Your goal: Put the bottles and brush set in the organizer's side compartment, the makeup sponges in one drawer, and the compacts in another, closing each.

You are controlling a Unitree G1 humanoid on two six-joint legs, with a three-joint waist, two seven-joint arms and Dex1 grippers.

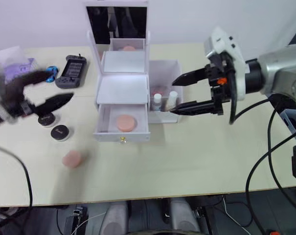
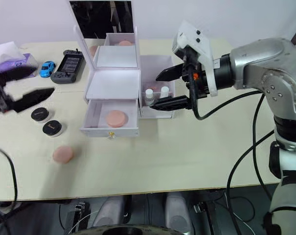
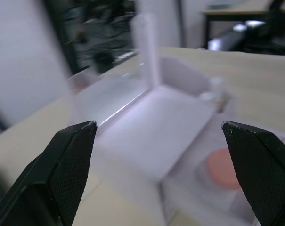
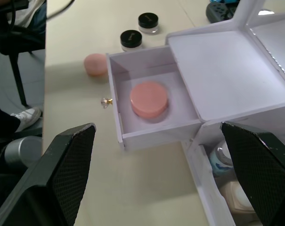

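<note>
The white organizer [image 1: 122,88] stands mid-table, mirror lid upright. Its lower drawer [image 1: 122,131] is pulled out with one pink makeup sponge [image 1: 125,122] inside. The other sponge [image 1: 72,158] lies on the table in front of the two black compacts [image 1: 46,119] [image 1: 60,132]. Both white-capped bottles [image 1: 157,100] [image 1: 172,97] stand in the side compartment [image 1: 165,68]. A pinkish patch shows behind them; I cannot tell if it is the brush set. My right gripper [image 1: 184,93] hovers open and empty beside that compartment. My left gripper [image 1: 62,87] is open, empty and blurred above the compacts.
A black game console [image 1: 72,71], a blue toy car [image 1: 51,72] and a purple tissue pack [image 1: 15,66] lie at the back left. A gold knob [image 4: 105,100] sticks out from the open drawer's front. Bare tabletop [image 1: 196,161] lies in front of the organizer.
</note>
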